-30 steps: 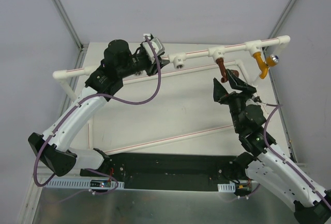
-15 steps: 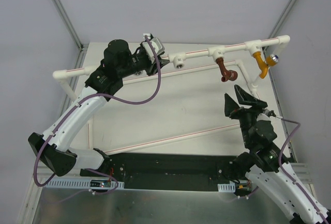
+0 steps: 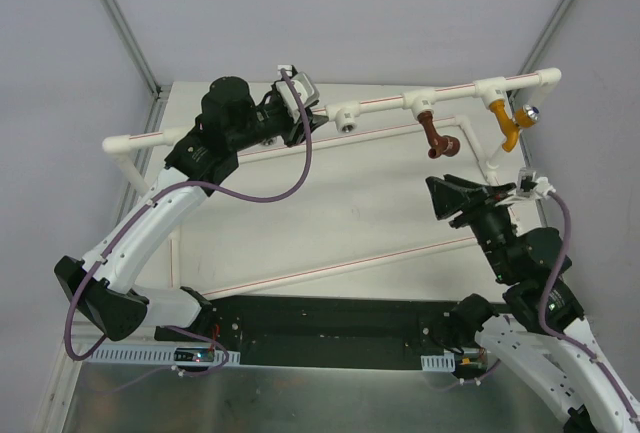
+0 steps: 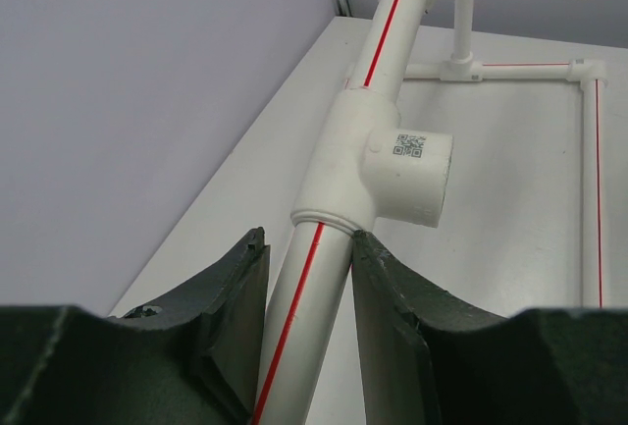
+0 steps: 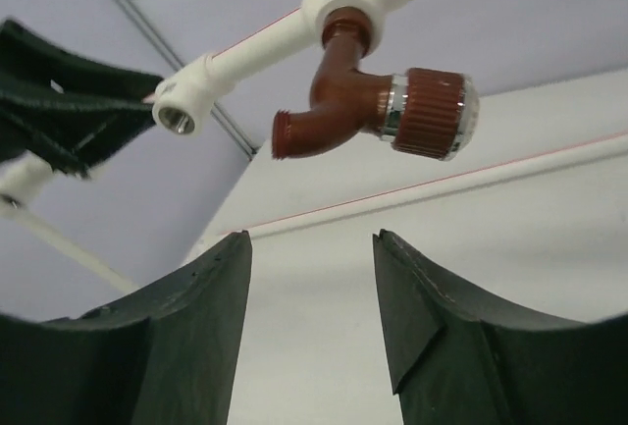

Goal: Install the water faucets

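The dark reddish-brown faucet [image 3: 435,135] hangs from a tee on the raised white pipe [image 3: 385,103]. In the right wrist view, the faucet [image 5: 343,111] is in its socket, with its ribbed silver-rimmed end to the right. The orange-yellow faucet [image 3: 508,125] hangs from the tee to the right. My right gripper [image 3: 433,198] is open and empty, below and apart from the brown faucet, as the right wrist view [image 5: 312,239] also shows. My left gripper [image 3: 305,118] is shut on the white pipe [image 4: 294,317], just short of an empty tee [image 4: 388,165].
An empty metal-ringed tee socket [image 3: 347,116] sits on the pipe between my left gripper and the brown faucet, also in the right wrist view [image 5: 179,116]. A low white pipe frame [image 3: 340,265] lies on the table. Grey walls close in on both sides.
My right gripper has drawn back from the brown faucet, toward the near right, and now points left. The faucet stays in its tee. The left arm has not moved.
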`<state>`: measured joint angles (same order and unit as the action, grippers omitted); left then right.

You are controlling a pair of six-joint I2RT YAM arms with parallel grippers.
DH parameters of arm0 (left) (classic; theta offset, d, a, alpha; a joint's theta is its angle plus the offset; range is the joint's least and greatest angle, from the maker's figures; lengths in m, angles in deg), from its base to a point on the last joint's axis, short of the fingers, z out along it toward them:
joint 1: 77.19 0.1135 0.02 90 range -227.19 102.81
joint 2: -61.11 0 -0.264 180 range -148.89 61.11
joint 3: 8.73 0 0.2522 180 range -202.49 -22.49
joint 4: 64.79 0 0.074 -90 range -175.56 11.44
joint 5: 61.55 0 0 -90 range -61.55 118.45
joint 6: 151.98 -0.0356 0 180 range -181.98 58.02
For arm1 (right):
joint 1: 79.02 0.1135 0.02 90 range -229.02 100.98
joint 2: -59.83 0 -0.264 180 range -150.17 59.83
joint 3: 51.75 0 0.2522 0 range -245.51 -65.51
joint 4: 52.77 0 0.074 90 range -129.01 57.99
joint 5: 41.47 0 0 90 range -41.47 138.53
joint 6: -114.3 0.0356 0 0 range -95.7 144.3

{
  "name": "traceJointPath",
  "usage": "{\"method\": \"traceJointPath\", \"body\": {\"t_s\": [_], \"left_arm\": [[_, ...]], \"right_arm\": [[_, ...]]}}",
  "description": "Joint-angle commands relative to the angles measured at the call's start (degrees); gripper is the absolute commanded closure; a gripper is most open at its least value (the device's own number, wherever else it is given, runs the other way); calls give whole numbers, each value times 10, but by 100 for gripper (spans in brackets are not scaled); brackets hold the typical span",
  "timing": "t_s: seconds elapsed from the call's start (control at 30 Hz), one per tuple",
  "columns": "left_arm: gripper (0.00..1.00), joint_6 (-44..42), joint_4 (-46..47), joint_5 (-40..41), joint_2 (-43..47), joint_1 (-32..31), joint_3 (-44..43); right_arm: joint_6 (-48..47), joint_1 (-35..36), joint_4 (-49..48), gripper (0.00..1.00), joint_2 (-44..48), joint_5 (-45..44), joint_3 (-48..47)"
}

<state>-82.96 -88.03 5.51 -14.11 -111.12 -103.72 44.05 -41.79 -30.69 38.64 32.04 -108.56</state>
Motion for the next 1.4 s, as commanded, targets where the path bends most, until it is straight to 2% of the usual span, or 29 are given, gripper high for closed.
{"method": "traceJointPath", "body": {"t_s": [0.0,0.07,0.17,0.33,0.6,0.8,0.97,1.0,1.03,1.13,1.23,1.37], "left_arm": [[95,59,-279,25,-55,-13,70],[95,57,-277,28,-54,-13,71],[95,58,-277,25,-57,-13,70],[95,58,-278,26,-59,-14,70],[95,57,-278,28,-63,-14,70],[95,58,-278,27,-67,-14,69],[95,58,-278,28,-65,-14,71],[95,57,-278,28,-64,-14,71],[95,57,-278,29,-64,-14,70],[95,57,-278,27,-63,-14,70],[95,57,-278,26,-63,-14,69],[95,58,-278,26,-64,-14,70]], "right_arm": [[-364,1,-126,37,41,146,55],[-437,1,-149,25,50,160,63],[-543,1,-144,15,38,153,48],[-679,1,-191,14,16,151,46],[-793,1,-220,16,-59,132,15],[-825,1,-256,32,-130,48,-1],[-774,1,-262,65,-158,4,2],[-755,1,-262,74,-161,-5,3],[-735,1,-262,79,-162,-18,5],[-672,1,-262,85,-162,-41,19],[-554,1,-262,97,-155,-50,36],[-380,1,-262,100,-147,-53,59]]}}
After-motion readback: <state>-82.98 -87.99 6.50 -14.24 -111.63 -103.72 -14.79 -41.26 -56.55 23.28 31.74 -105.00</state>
